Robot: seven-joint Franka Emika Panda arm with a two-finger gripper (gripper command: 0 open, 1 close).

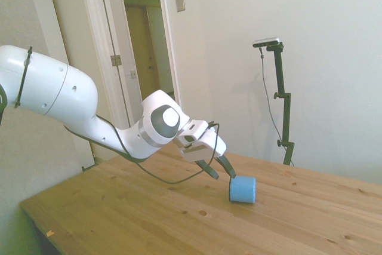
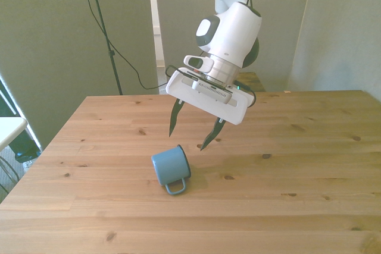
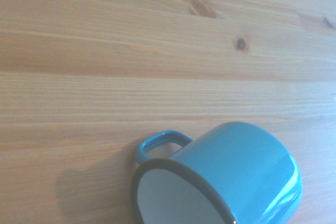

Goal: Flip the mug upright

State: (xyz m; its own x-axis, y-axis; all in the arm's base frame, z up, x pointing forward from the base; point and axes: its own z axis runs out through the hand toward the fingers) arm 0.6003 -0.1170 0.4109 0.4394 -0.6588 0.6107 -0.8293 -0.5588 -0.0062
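Mug [image 2: 171, 168] on its side on the table [image 2: 297, 176], not upright. Front view: base end points toward the front view's lower left, mouth toward the upper right, handle [image 2: 175, 187] lies flat on the wood on the near side. Sits about mid-table, a bit toward the front view's left.

Wrist view: mug [image 3: 231, 177] close up, dark rim, pale whitish inside, handle [image 3: 160, 144] sticking out sideways along the table. Blue body, glossy.

Gripper [image 2: 191, 130] hangs tilted above the table, just behind and above the mug, touching nothing. Fingers spread wide, nothing between them; the gap looks roughly as wide as the mug. One fingertip [image 2: 173, 124] is over the wood behind the mug, the other over toward the front view's right of the mug's mouth.

Side view: arm comes in low from the left, wrist angled down, gripper [image 1: 222, 172] tips just beside the mug's [image 1: 242, 189] top edge. Can't tell from this angle if there's contact; front view shows a clear gap.
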